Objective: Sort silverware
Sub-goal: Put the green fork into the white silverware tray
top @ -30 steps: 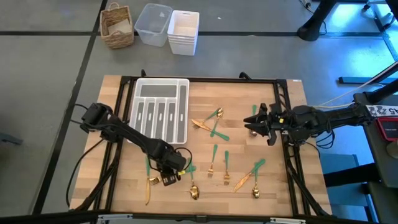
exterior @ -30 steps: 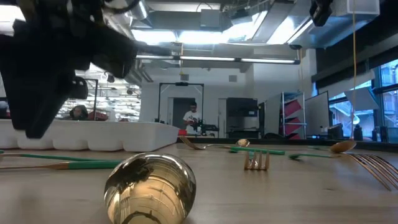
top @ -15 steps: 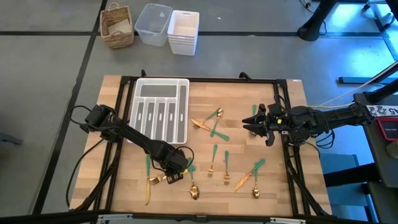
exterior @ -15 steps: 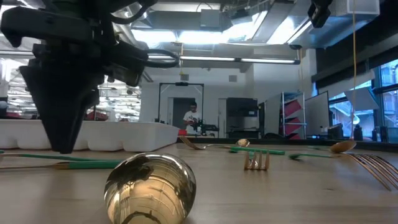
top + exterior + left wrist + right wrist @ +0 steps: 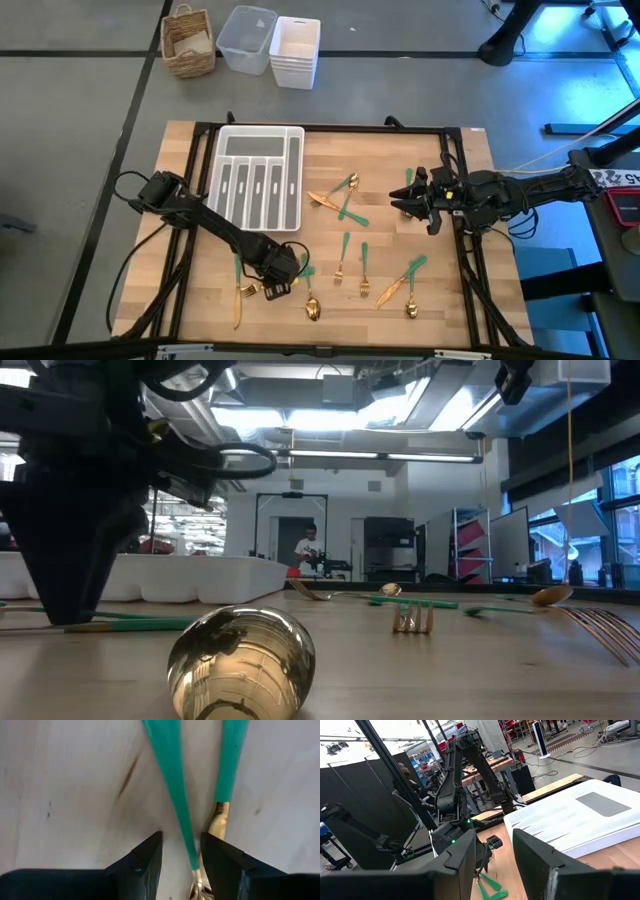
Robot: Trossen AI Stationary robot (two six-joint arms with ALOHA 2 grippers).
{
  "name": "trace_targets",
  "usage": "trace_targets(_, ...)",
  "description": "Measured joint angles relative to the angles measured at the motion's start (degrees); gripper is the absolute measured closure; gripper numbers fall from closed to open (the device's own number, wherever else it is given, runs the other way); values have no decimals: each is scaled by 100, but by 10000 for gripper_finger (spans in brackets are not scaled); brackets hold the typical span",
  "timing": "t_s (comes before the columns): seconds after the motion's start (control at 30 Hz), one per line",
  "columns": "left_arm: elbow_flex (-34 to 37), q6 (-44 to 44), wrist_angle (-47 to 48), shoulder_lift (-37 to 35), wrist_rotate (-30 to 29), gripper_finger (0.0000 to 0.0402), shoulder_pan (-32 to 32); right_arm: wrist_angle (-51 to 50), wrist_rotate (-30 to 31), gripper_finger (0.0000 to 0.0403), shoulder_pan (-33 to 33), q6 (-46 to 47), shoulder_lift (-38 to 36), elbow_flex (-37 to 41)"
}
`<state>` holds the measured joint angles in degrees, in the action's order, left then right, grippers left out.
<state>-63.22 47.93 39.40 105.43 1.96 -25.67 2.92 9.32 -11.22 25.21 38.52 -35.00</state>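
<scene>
Left gripper [image 5: 277, 281] is down at the near-left part of the wooden table [image 5: 450, 300], just in front of the white tray [image 5: 256, 180]. Its fingers [image 5: 145, 862] stand apart with a green-handled fork [image 5: 175, 805] running between them, not clamped; a second green handle [image 5: 231, 760] lies just beside it. In the low view the left gripper's dark tip sits on the tabletop at the green handles.

Silverware is all loose on the table, none visible in the tray slots: a knife [image 5: 238, 303] at the near-left edge, a spoon [image 5: 312, 306] near the front, a fork [image 5: 341, 262] and another fork [image 5: 364, 277] at centre, three crossed pieces [image 5: 340, 195] toward the middle, and two pieces [image 5: 402, 283] near the front right.

Right gripper [image 5: 404, 203] hovers above the right side of the table, fingers [image 5: 465, 855] spread and empty, well apart from the cutlery below.

A person [image 5: 308, 550] stands far off in the room behind.
</scene>
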Motion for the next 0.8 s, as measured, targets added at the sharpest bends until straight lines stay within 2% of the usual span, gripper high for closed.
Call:
trace_targets(0.13, -20, 10, 18, 87, -8, 276, 2, -1, 2, 269, 0, -2, 0, 0)
trace_targets(0.23, -20, -6, 40, 92, -52, 292, 2, 0, 2, 269, 0, -2, 0, 0)
trace_targets(0.5, -4, 15, 88, 90, -90, 389, 4, 0, 2, 269, 0, -2, 0, 0)
trace_targets(0.8, -16, 10, -30, -91, -68, 394, 45, 5, 2, 269, 0, -20, 0, 0)
